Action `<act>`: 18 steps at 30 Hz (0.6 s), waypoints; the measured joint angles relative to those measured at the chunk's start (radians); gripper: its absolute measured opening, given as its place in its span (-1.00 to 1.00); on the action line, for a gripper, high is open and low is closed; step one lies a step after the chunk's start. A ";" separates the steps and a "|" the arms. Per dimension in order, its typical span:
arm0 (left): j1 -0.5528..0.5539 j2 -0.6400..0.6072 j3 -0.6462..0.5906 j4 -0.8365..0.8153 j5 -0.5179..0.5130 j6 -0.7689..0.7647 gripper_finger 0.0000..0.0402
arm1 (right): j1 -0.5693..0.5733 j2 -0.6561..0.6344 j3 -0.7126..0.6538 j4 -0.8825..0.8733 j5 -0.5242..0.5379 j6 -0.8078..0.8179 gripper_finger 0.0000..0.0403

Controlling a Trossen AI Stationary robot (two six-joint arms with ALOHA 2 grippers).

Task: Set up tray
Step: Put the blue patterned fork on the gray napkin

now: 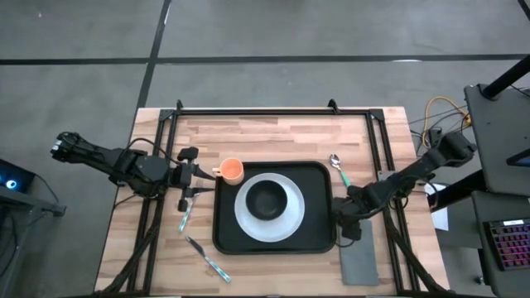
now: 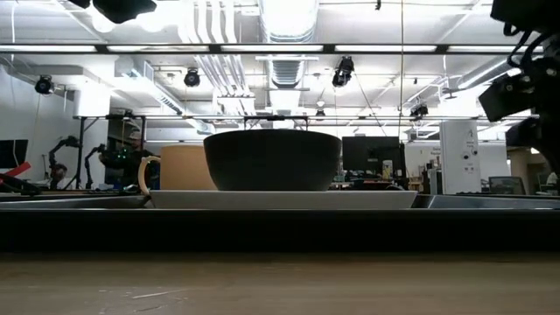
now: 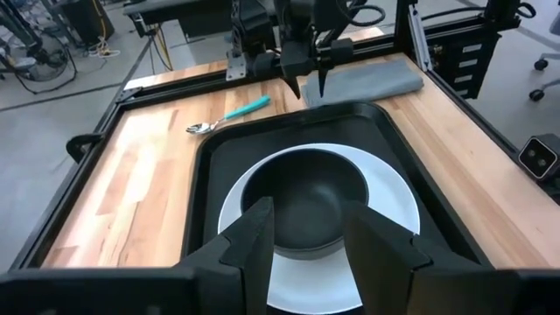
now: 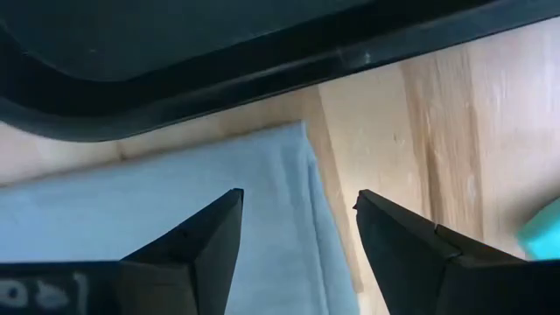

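Right gripper (image 4: pixel 297 232) half open, its 2 fingers poised over the napkin's (image 4: pixel 157 206) end just beside the tray (image 1: pixel 319 207), gripping nothing. Left gripper (image 3: pixel 306 241) parted, empty, at the tray's left rim. Tray sits mid-table.

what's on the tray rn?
On the tray: a white plate with a black bowl on it. The bowl hides the plate's centre. The orange cup stands at the tray's corner; on or off, unclear.
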 joint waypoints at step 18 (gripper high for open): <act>0.000 0.028 0.004 0.007 0.001 -0.026 -0.41 | 0.000 0.013 -0.120 0.189 0.033 0.024 -0.10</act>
